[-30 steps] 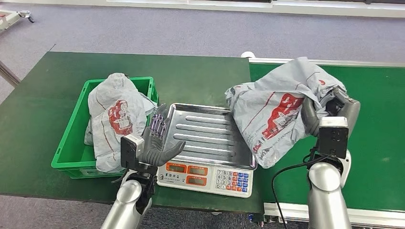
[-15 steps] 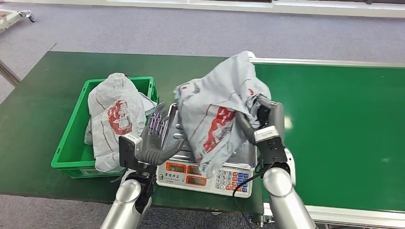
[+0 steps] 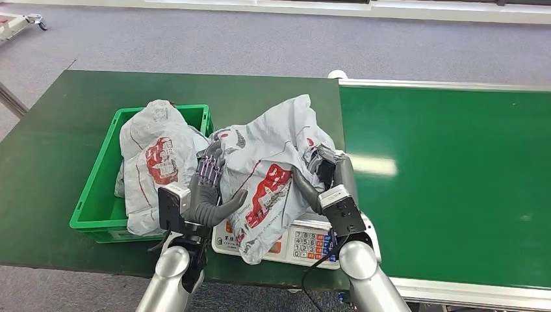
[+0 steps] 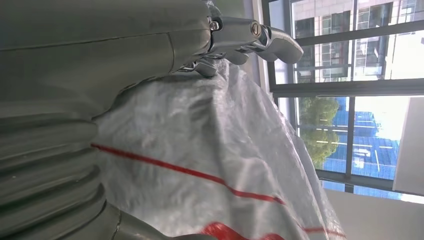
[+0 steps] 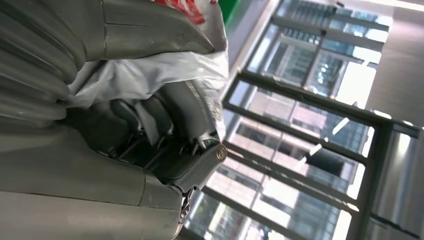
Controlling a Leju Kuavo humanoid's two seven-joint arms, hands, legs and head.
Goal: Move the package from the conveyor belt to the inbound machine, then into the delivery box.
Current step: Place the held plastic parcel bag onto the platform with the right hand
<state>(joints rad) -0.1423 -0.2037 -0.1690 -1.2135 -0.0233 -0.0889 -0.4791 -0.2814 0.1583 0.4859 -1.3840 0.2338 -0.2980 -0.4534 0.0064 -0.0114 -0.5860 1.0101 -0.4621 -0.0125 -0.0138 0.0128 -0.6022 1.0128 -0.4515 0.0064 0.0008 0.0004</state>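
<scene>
From my head view, the package [image 3: 269, 172], a grey bag with red print, lies at centre frame over the scale [image 3: 305, 244]. My right hand [image 3: 323, 175] grips its right side. My left hand [image 3: 211, 188] stands with fingers spread, flat against the bag's left side. The green box [image 3: 97, 214] at left holds two more bags [image 3: 156, 162].

Left wrist view: my fingers [image 4: 250, 37] reach across the bag's top edge [image 4: 210, 160].

Right wrist view: my fingers [image 5: 185, 120] curl around bunched grey plastic [image 5: 150, 75].

Green crate [image 3: 97, 188] brims with bags [image 3: 156, 162]; conveyor belt [image 3: 455, 175] lies open.
</scene>
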